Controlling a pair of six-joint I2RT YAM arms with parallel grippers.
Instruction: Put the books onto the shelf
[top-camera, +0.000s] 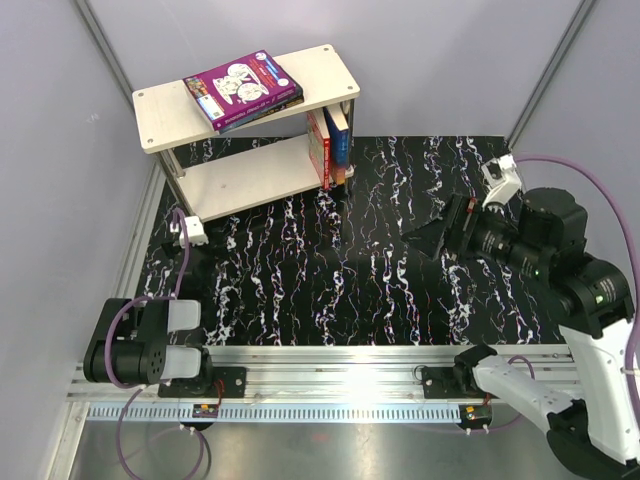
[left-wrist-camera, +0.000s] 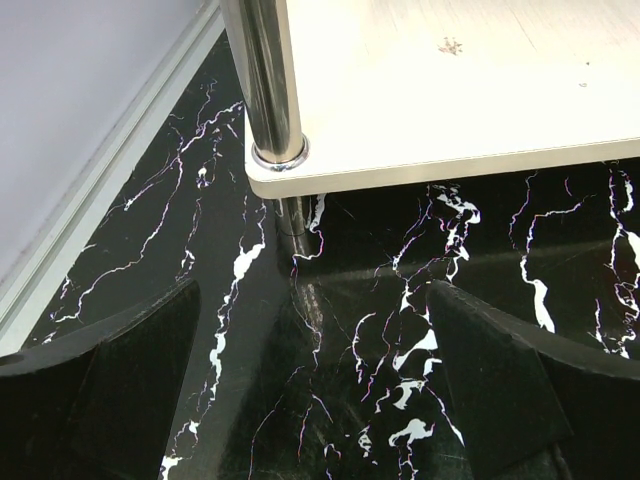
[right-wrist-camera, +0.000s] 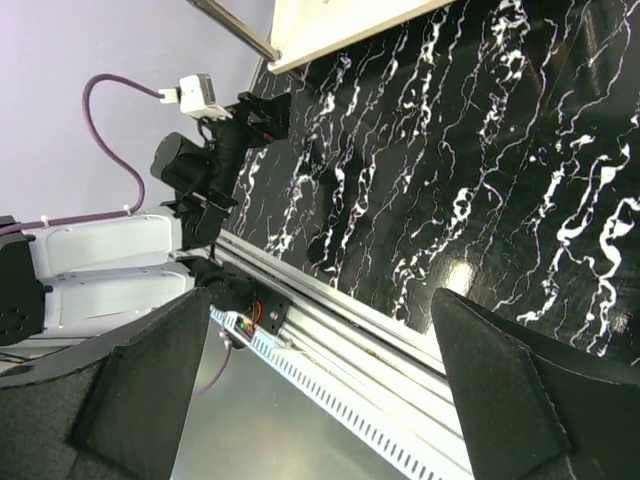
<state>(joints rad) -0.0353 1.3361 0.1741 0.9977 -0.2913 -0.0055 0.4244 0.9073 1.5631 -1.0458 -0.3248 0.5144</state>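
Note:
The shelf stands at the far left of the table. A purple book lies flat on its top board, over a dark book of which only an edge shows. A red book and a blue book stand upright at the right end of the lower board. My left gripper is open and empty, low over the table just in front of the lower board's corner post. My right gripper hangs open and empty to the right of the shelf, facing left.
Black marbled table top. A metal rail runs along the near edge. Grey walls close in behind and to the left of the shelf. The left arm shows in the right wrist view.

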